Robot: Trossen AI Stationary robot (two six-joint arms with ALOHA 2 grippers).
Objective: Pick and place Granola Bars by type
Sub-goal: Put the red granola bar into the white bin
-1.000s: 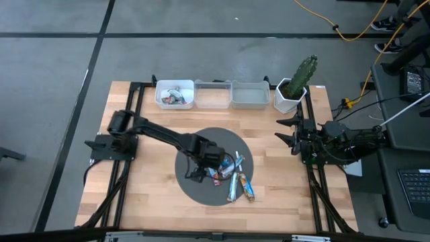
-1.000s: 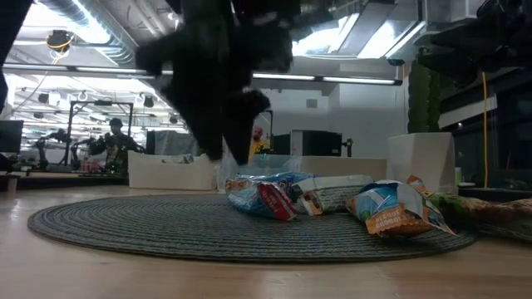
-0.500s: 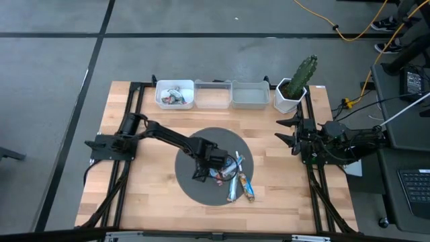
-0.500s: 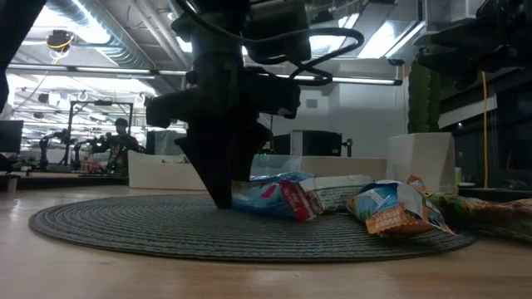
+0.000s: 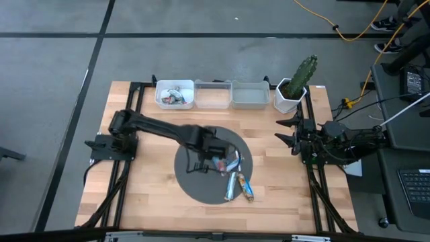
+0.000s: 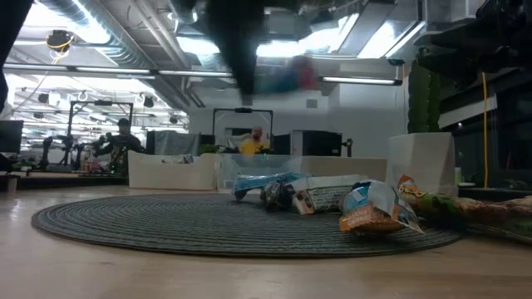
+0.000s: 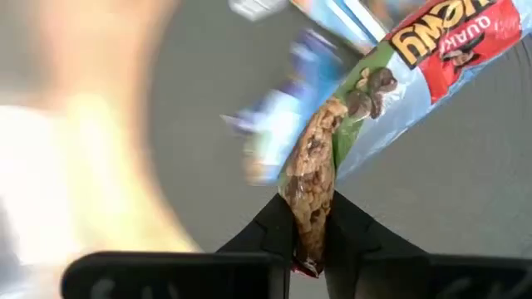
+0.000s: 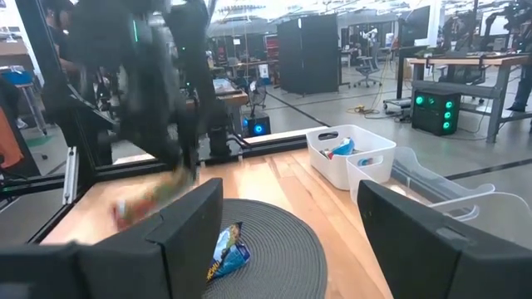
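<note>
From above, we take the round grey mat at the middle of the wooden table as our landmark. The left gripper sits over the mat's centre with a red-and-blue granola bar at its tip. More granola bars lie in a loose cluster on the mat's right-hand part, just beside the gripper, reaching towards the mat's near-right edge. Behind the mat, one white bin and two clear bins stand in a row; the leftmost bin holds several wrapped bars. A potted cactus stands at the row's right end. The right gripper waits well to the right of the mat, near the table's right edge.

At table height, we see the left arm as a dark blur above the mat, with a blurred red-and-blue shape high beside it, clear of the mat. On the mat lie a blue bar and a blue-and-orange bar nearer the mat's right rim.

From the left wrist, we see the two dark fingers pinched together on the end of the bar, its wrapper showing green, pale blue and a red label; it hangs over the mat.

From the right wrist, we see the right arm's own fingers standing well apart with nothing between them, a blue bar on the mat beyond them.
</note>
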